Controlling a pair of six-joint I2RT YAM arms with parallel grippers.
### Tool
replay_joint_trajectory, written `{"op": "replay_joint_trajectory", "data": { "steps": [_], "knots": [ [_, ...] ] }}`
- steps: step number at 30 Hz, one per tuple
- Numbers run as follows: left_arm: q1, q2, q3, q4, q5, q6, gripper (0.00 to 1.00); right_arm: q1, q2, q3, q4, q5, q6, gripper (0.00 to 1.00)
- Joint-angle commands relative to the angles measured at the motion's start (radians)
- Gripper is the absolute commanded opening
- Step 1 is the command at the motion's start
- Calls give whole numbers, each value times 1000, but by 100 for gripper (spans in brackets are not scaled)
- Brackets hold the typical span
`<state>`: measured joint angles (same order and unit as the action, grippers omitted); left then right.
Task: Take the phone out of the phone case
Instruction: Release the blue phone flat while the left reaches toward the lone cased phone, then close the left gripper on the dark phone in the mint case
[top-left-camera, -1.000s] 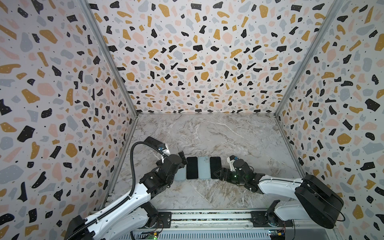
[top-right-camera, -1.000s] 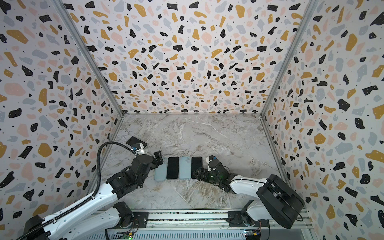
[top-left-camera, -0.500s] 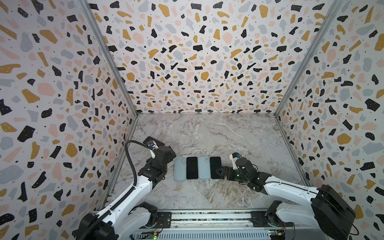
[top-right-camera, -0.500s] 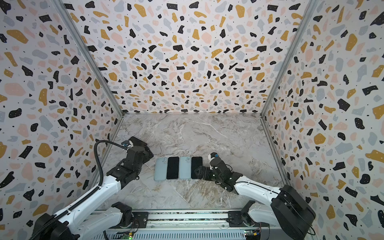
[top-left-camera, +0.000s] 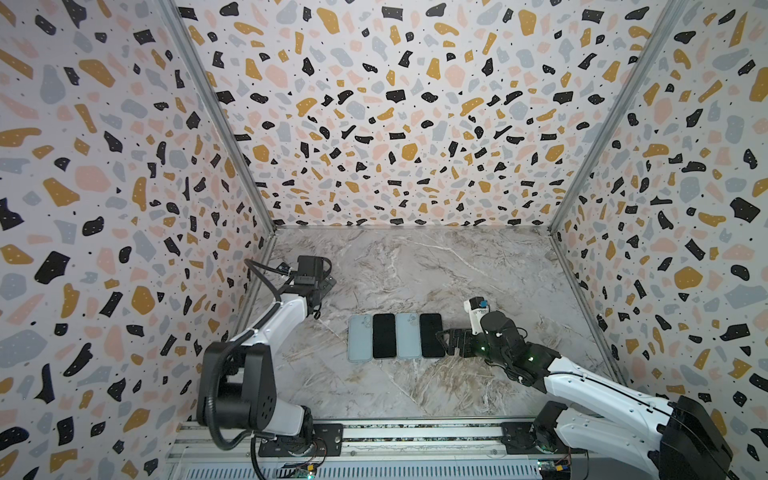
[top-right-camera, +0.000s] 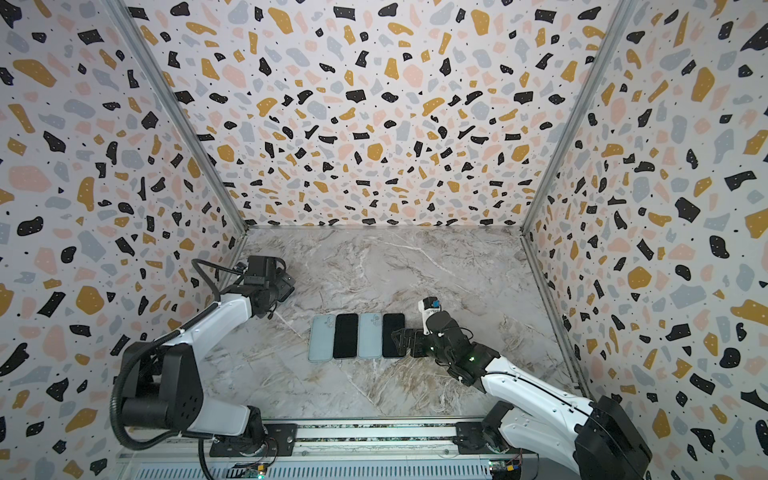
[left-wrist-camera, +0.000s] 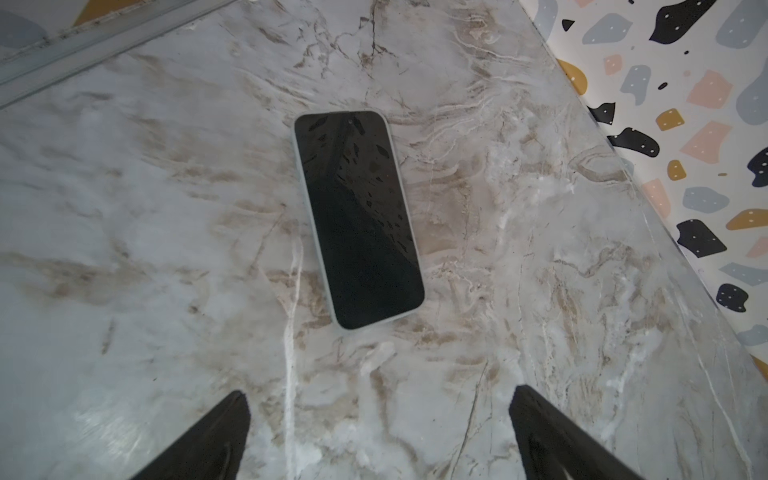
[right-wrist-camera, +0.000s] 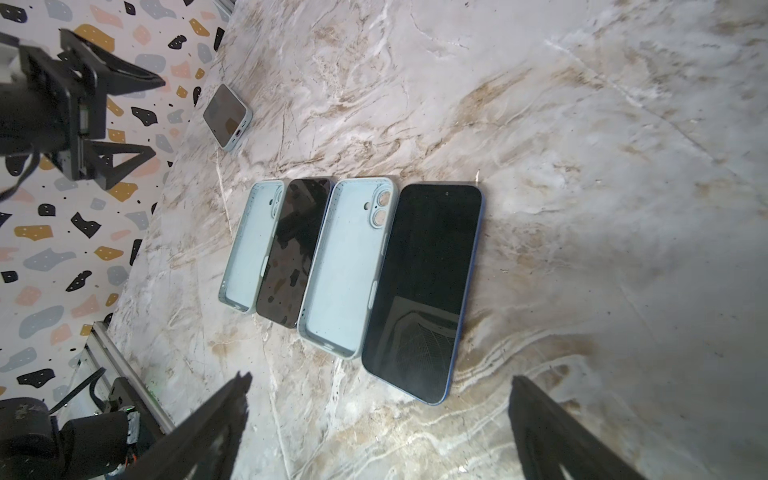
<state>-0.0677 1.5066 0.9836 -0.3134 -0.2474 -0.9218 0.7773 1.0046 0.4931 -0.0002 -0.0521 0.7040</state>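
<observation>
On the marble table (top-left-camera: 415, 270), an empty case (top-left-camera: 360, 337), a bare phone (top-left-camera: 383, 336), a second empty case (top-left-camera: 408, 336) and a blue-edged phone (top-left-camera: 432, 336) lie in a row, sides touching. Just beside the blue-edged phone the right gripper (right-wrist-camera: 382, 377) stands spread wide and empty, while the left gripper (left-wrist-camera: 379, 390), equally wide and empty, hovers short of the cased phone (left-wrist-camera: 359, 216), lying screen-up well apart from the row. Both top views hide that cased phone behind the left gripper.
</observation>
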Motion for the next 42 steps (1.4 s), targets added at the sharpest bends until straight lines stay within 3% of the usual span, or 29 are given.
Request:
{"op": "replay_joint_trajectory", "data": {
  "steps": [1, 3, 8, 11, 42],
  "knots": [
    [30, 81, 118, -148, 29, -14, 100, 7, 1, 7, 0, -3, -32, 99],
    [44, 142, 191, -217, 30, -9, 100, 6, 5, 3, 5, -5, -35, 99],
    [81, 285, 308, -314, 174, 6, 100, 8, 18, -12, 33, -8, -37, 99],
    [83, 324, 344, -336, 179, 6, 100, 10, 27, -10, 38, -5, -41, 99],
    [92, 492, 401, -335, 215, -16, 100, 9, 38, -13, 66, -5, -63, 99]
  ]
}}
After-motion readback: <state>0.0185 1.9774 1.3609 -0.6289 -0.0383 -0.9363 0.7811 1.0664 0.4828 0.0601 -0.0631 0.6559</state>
